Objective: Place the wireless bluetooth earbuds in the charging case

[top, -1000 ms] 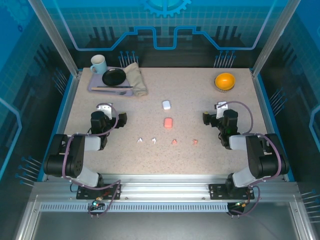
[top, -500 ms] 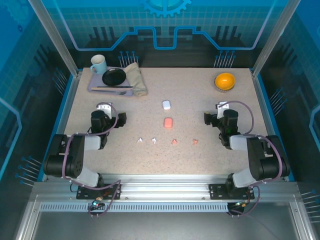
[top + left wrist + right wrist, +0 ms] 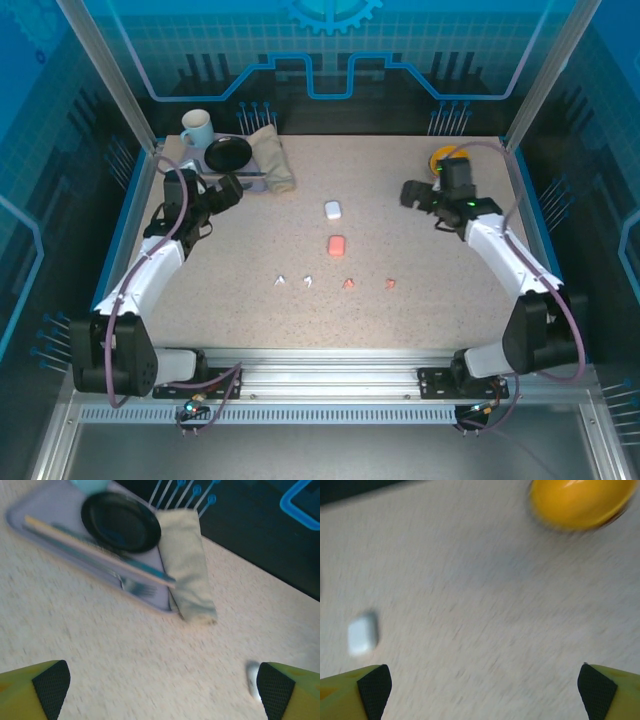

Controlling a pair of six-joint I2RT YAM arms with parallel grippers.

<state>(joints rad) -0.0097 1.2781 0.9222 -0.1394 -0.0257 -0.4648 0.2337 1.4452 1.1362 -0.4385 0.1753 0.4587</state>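
Two white earbuds [image 3: 278, 281] [image 3: 308, 281] and two salmon-pink earbuds [image 3: 348, 284] [image 3: 391, 284] lie in a row on the table's near middle. Beyond them lie a closed pink charging case [image 3: 338, 245] and a closed white charging case [image 3: 332, 209] [image 3: 253, 680] [image 3: 363, 632]. My left gripper [image 3: 228, 190] [image 3: 160, 695] hovers open at the far left, beside the tray, with nothing between its fingers [image 3: 50, 682]. Far right of the white case, my right gripper [image 3: 412, 193] [image 3: 482, 690] is open above bare table. Both wrist views are blurred.
A lilac tray [image 3: 190, 175] [image 3: 45, 525] at the far left holds a black plate [image 3: 228, 153] [image 3: 120, 522], a fork, a stick, a folded cloth [image 3: 270, 158] [image 3: 190, 565] and a mug [image 3: 197, 127]. An orange bowl [image 3: 450, 161] [image 3: 580, 500] sits far right.
Both arms have risen from their folded rest near the front and reached towards the far side: the left to the tray, the right to near the orange bowl. Both grippers stay open.
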